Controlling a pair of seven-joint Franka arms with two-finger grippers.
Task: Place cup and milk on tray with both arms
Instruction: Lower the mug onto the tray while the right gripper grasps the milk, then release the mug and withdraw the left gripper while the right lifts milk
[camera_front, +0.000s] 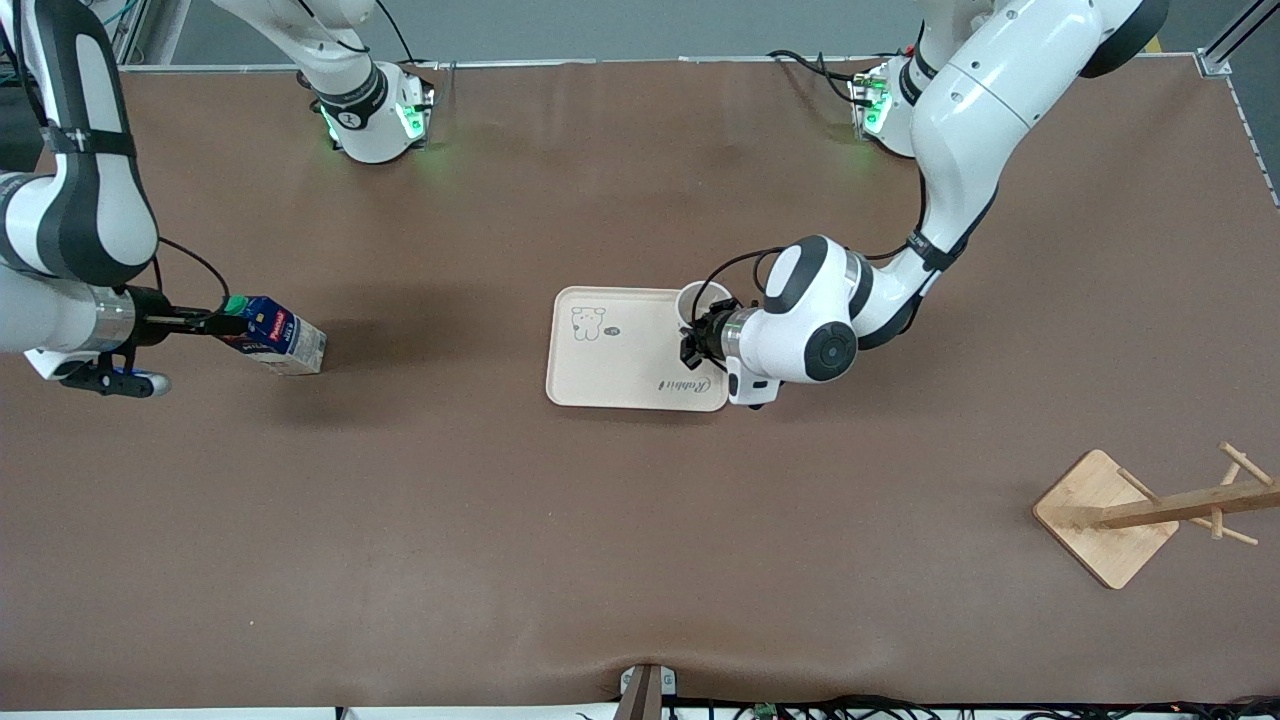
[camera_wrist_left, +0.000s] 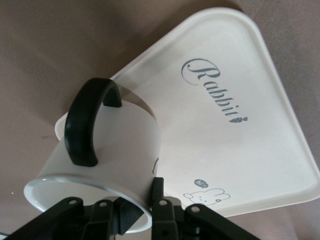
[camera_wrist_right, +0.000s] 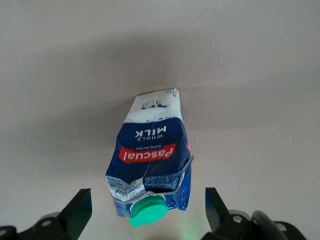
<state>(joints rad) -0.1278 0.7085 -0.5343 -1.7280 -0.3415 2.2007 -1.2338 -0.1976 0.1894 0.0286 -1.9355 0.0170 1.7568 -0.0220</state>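
So the milk carton is standing on the brown table way out toward the right arm's end, well apart from the tray. It leans a bit, long axis roughly upright, with the green screw cap at the top pointing at the right gripper. In the right wrist view the two black fingers sit wide apart on either side of the cap and touch nothing, so that pincer is spread open and holds nothing. The carton is glossy dark blue card with a red Pascal band, pale at the bottom, and its top is a little crumpled.

The cup is a smooth white mug with one thick black loop handle. It sits at the tray's corner farthest from the front camera, toward the left arm's end, mouth opening upward in the front view and handle facing the left arm's wrist camera. The left gripper has its fingers pinched on the rim by the look of the left wrist view, one inside and one outside the wall. Can't tell if the cup's base is actually touching the tray.

The tray is a flat matte cream rectangle with rounded corners, long axis running between the two arms' ends, with a little cartoon animal and "Rabbit" in script.

Count: one carton, one mug, one tray, plus one wooden rack with pegs on a square base, nearer the front camera at the left arm's end
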